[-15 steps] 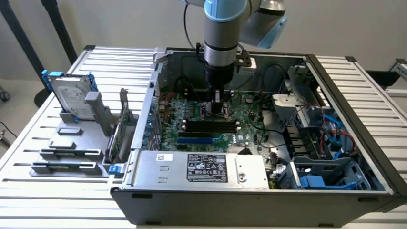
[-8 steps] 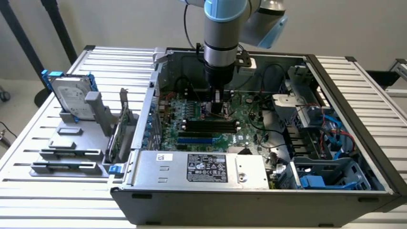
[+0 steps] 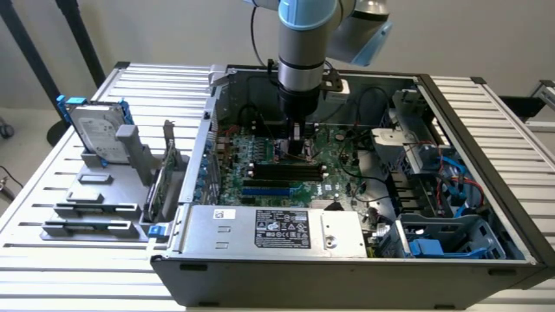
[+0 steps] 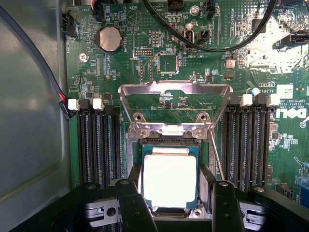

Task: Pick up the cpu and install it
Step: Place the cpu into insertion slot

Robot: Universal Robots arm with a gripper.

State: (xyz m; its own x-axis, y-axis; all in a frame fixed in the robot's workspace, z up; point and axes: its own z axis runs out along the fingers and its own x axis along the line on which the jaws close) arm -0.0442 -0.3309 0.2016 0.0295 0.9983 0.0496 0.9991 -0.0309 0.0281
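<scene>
Arm: reaches down into the open computer case (image 3: 347, 273), which lies on the slatted table (image 3: 69, 273).
Gripper: the gripper (image 3: 299, 140) hangs low over the middle of the motherboard (image 3: 338, 146), directly above the processor socket.
Hand state: spread; one finger (image 4: 129, 193) stands on each side of the chip, and on one side a strip of the socket shows between finger and chip, so I judge it is not pinching.
Cpu location: the cpu (image 4: 170, 180) lies flat and square within the socket outline, silver top up, between the two banks of memory slots (image 4: 94, 145).
Retention frame: the metal frame (image 4: 175, 89) is swung up and open, clear of the chip; its lever (image 4: 217, 154) is unlatched beside the socket.
Done: pickup and carry; the chip appears seated, though full seating cannot be confirmed.
Outstanding: frame not closed, lever not latched.
Elsewhere: hard drive (image 3: 97, 133) stands in a holder near the table's edge, outside the case.
</scene>
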